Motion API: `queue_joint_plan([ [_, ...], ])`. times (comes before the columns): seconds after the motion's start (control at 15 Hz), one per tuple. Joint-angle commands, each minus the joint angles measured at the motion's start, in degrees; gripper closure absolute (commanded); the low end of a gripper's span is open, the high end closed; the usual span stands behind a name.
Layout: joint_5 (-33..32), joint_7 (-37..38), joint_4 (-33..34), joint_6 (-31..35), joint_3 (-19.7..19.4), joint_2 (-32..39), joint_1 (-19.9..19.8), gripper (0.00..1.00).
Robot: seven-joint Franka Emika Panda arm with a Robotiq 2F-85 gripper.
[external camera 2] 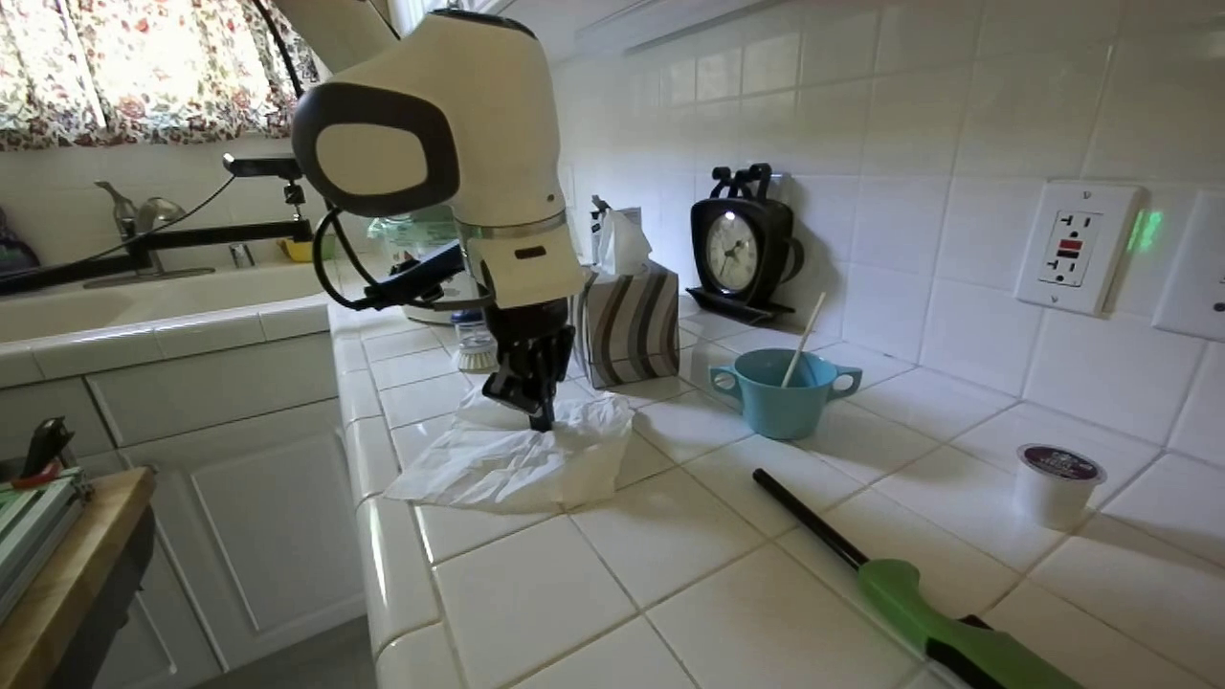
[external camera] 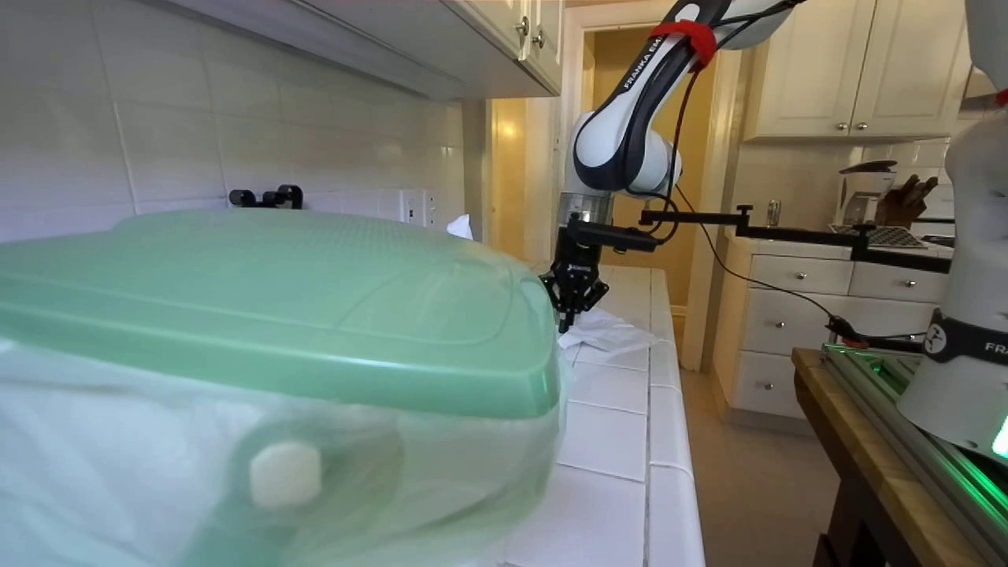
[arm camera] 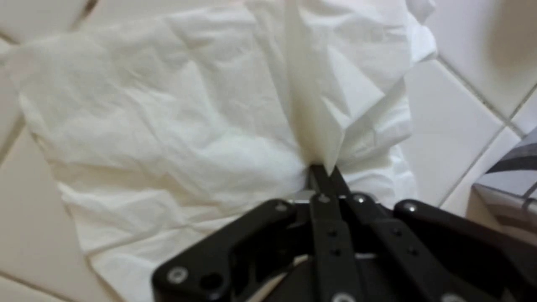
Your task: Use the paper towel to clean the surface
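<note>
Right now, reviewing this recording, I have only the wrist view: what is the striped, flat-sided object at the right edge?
Observer: It is a striped, square-sided tissue box; a white tissue sticks up from its top.
Operator: What else on the white tiled counter is outside my picture?
Observer: A turquoise, round, two-handled cup, with a thin pale stick leaning in it.
Operator: How close does the crumpled white paper towel lie to the counter's edge?
Observer: Close: in both exterior views, one corner reaches onto the border tiles.
</note>
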Motion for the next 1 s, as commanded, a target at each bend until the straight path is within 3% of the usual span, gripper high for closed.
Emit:
queue_joint_plan([
  [0.0, 0.5, -1.0, -0.3, -0.5, -1.8, 1.7, -1.5, 1.0],
  [0.27, 0.7, -1.9, 1.6, 1.6, -1.6, 2.6, -1.5, 1.0],
  [0.53, 2.2, -6.5, 1.3, 3.7, 2.0, 2.3, -1.2, 1.0],
  [0.73, 3.0, -9.8, 0.0, 2.6, 5.1, 1.4, -1.2, 1.0],
  [0.93, 2.7, -9.5, -1.3, 0.5, 5.2, 0.4, -1.2, 1.0],
])
